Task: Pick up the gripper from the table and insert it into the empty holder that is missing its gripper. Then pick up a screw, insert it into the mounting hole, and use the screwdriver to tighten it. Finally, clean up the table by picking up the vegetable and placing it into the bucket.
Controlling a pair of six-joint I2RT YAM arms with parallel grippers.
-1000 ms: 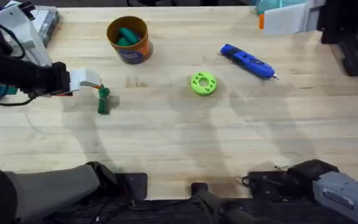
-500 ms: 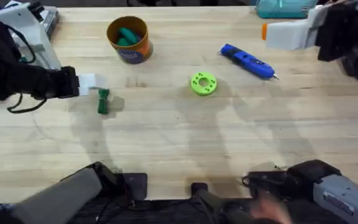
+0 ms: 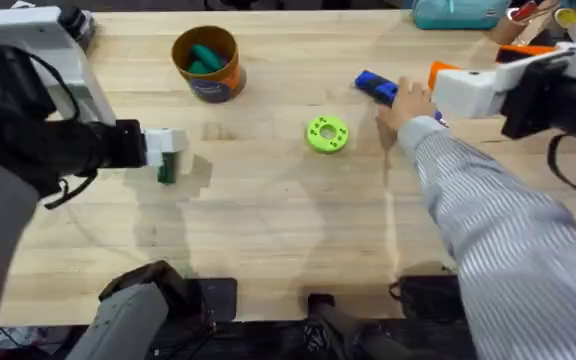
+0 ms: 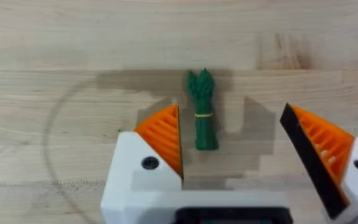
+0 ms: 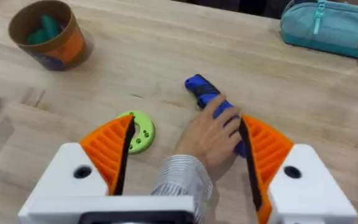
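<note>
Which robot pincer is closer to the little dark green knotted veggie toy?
Left. The left pincer hangs open right over the little dark green knotted veggie toy, its orange pads either side. The right pincer is far across the wooden table.

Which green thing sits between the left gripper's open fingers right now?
The dark green vegetable, a bundle with a yellow band, lying flat on the table between the left gripper's fingers. The lime-green ring disc lies mid-table; the teal pieces are in the bucket.

Right tool (image 5: 185,155) spread wide, person's hand (image 5: 209,138) on the screwdriver (image 5: 209,103), bucket (image 5: 48,36) well apart
</note>
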